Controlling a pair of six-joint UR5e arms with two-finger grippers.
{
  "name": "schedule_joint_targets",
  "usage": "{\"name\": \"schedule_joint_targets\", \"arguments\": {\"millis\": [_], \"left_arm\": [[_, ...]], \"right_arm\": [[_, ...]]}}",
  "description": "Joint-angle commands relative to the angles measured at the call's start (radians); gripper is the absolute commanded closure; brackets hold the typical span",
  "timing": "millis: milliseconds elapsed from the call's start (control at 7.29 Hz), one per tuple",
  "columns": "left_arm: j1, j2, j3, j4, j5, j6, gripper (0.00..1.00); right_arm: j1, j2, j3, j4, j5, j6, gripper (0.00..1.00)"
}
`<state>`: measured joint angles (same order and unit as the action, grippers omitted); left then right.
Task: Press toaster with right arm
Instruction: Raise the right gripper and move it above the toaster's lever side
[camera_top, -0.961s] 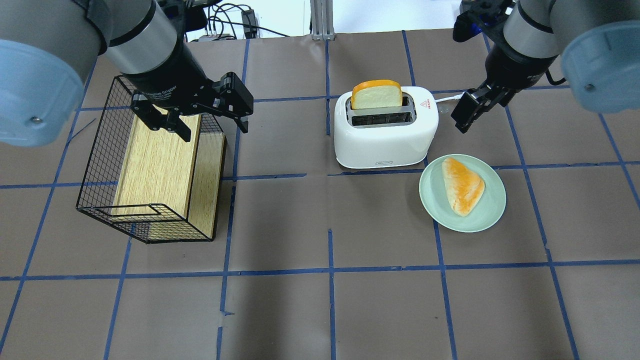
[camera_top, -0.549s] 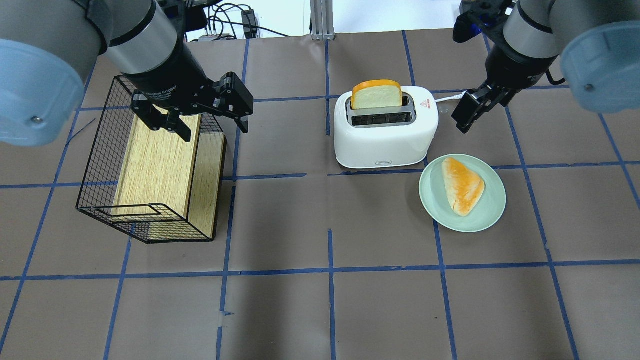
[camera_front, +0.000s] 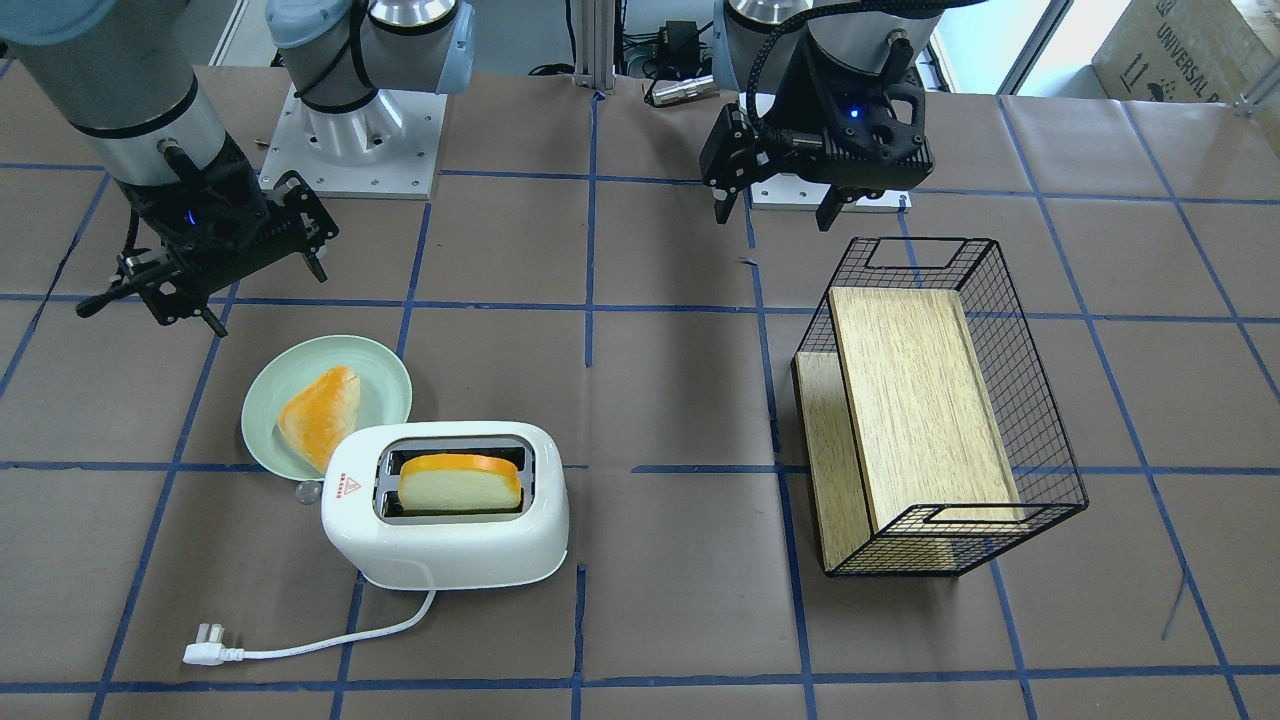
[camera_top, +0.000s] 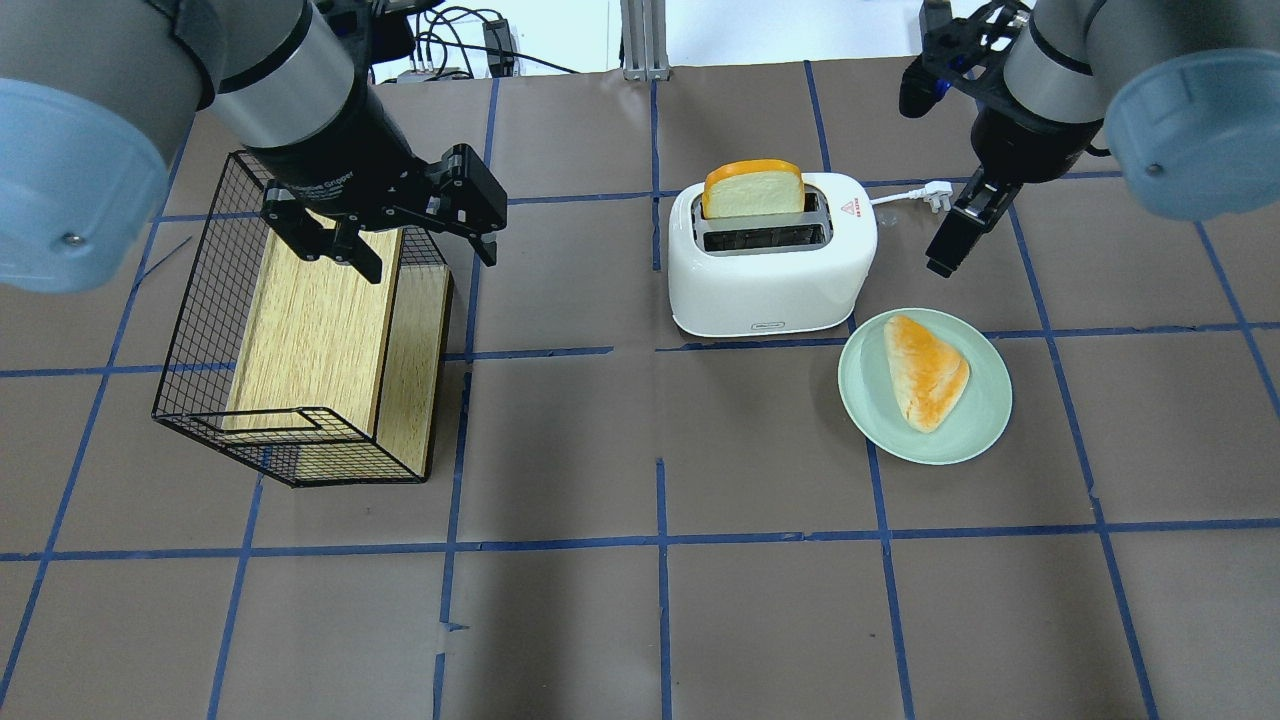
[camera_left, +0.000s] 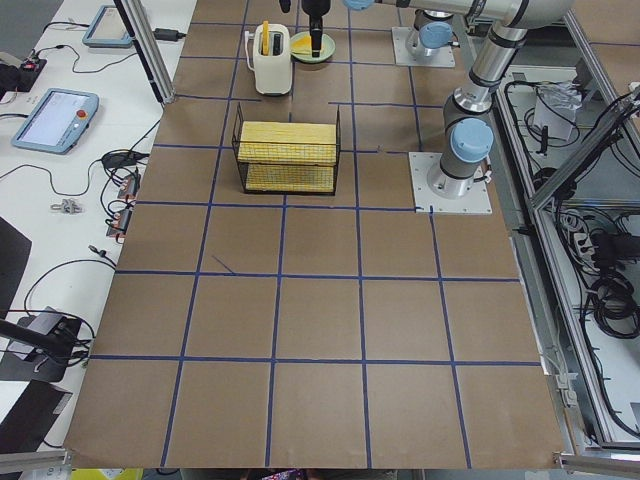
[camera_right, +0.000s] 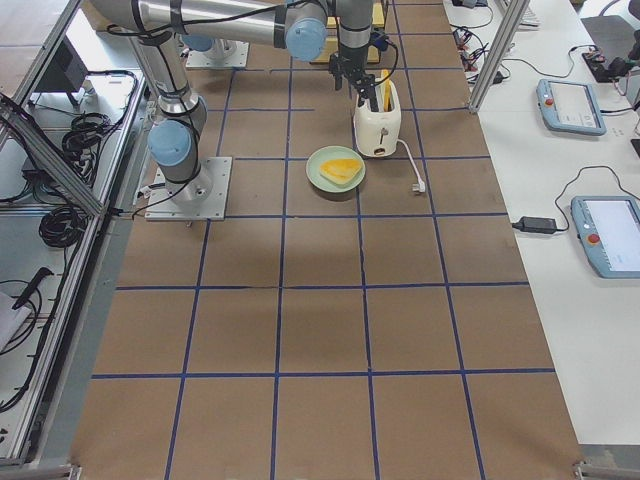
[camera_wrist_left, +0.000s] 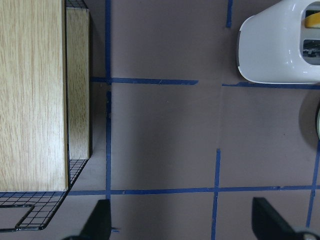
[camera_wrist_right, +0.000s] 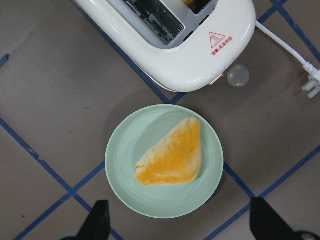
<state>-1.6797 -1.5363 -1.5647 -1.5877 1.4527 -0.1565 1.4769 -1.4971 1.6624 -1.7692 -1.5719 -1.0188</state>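
Note:
The white toaster (camera_top: 770, 280) stands at the table's middle back, with a bread slice (camera_top: 752, 190) upright in its far slot. It also shows in the front view (camera_front: 450, 550) and the right wrist view (camera_wrist_right: 200, 55). Its small lever knob (camera_wrist_right: 238, 76) sticks out of the end with the red triangle sticker. Its cord ends in a plug (camera_top: 937, 193) lying on the table. My right gripper (camera_top: 960, 228) hovers open and empty to the right of the toaster's lever end, apart from it, and shows in the front view (camera_front: 205, 275). My left gripper (camera_top: 425, 250) is open and empty above the basket.
A pale green plate (camera_top: 870, 420) with a triangular pastry (camera_top: 925, 370) lies just in front of the toaster's right end, below the right gripper. A black wire basket (camera_top: 200, 300) holding a wooden box (camera_top: 310, 330) stands at the left.
My right gripper has turned and shifted slightly right, away from the toaster, uncovering the plug. The left arm, toaster and plate have not moved.

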Motion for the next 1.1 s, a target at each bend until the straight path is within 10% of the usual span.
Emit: {"name": "schedule_joint_targets", "arguments": {"millis": [0, 961], "left_arm": [[0.000, 0.001, 0.000, 0.000, 0.000, 0.000, 0.00], [0.000, -0.001, 0.000, 0.000, 0.000, 0.000, 0.00]], "right_arm": [[-0.041, 0.034, 0.009, -0.102, -0.168, -0.142, 0.82], [-0.023, 0.222, 0.008, -0.366, 0.128, -0.589, 0.96]]}}
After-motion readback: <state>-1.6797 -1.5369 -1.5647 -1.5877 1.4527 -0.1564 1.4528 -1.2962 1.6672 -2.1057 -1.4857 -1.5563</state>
